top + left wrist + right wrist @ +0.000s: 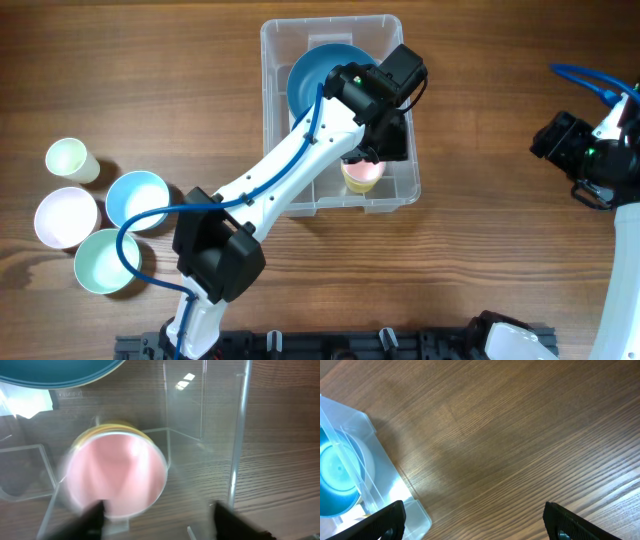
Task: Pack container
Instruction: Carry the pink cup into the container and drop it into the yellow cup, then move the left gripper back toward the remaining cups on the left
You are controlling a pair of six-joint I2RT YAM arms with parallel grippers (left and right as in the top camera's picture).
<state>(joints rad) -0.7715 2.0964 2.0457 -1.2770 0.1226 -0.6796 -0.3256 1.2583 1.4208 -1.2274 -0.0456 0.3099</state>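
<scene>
the container [268, 90] sits at top centre of the overhead frame on the wooden worktop [500, 80]. it holds a blue bowl [318, 85] in its upper part and a pink cup [361, 176] lower down. the left claw [160, 520] hangs over the cup, half open, gripping nothing. the right claw [475, 522], at the right edge, is wide open and empty. four cups [137, 197] stand at lower left.

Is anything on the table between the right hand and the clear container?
Nothing visible does. Only bare table lies between the right hand and the container; the left arm enters it from the opposite side.
</scene>
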